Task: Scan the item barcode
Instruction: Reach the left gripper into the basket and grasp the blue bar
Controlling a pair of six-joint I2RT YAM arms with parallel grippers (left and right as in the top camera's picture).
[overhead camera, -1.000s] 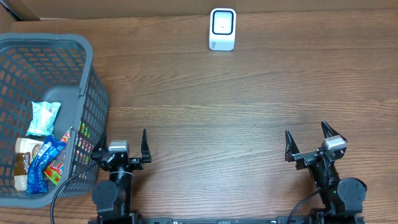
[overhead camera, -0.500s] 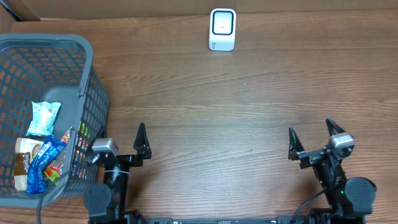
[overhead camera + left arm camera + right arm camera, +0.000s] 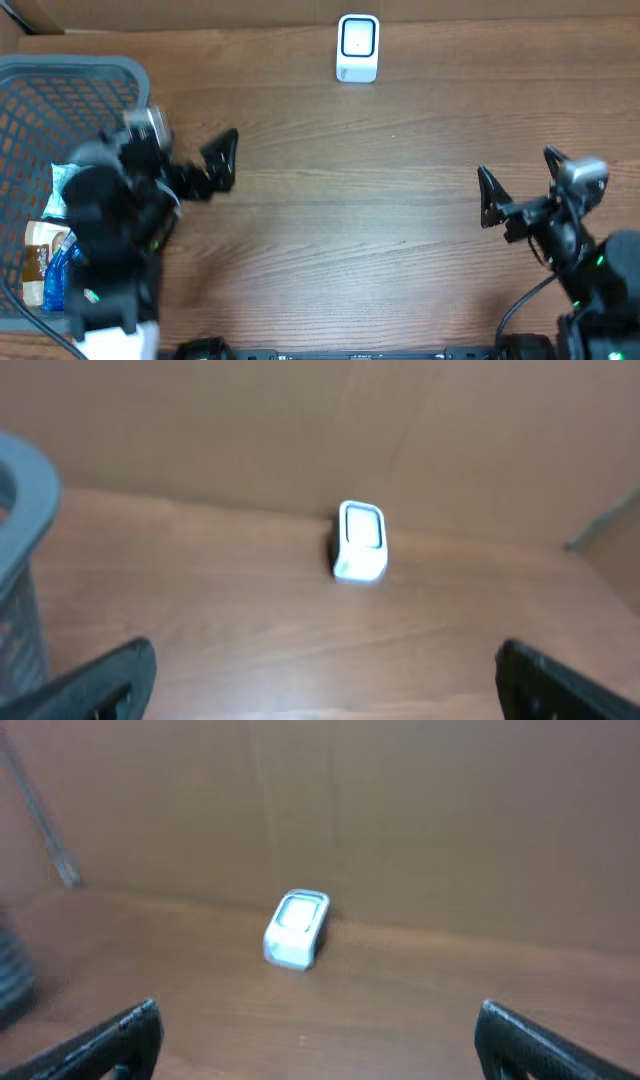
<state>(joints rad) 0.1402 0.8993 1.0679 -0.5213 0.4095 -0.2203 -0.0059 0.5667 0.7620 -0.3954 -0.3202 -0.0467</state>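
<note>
Jaws spread wide and empty, the left gripper [image 3: 326,682] and right gripper [image 3: 517,167] hang above the wooden table [image 3: 400,210]. Snack packets [image 3: 38,258] lie in the grey mesh basket [image 3: 70,68] at the table's left side, partly hidden beneath the blurred left arm. A white barcode scanner [image 3: 358,47] stands upright near the far edge, well apart from both grippers.

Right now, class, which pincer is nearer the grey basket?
Left. The left pincer hangs just beside the basket; the right pincer is far across the table.
</note>
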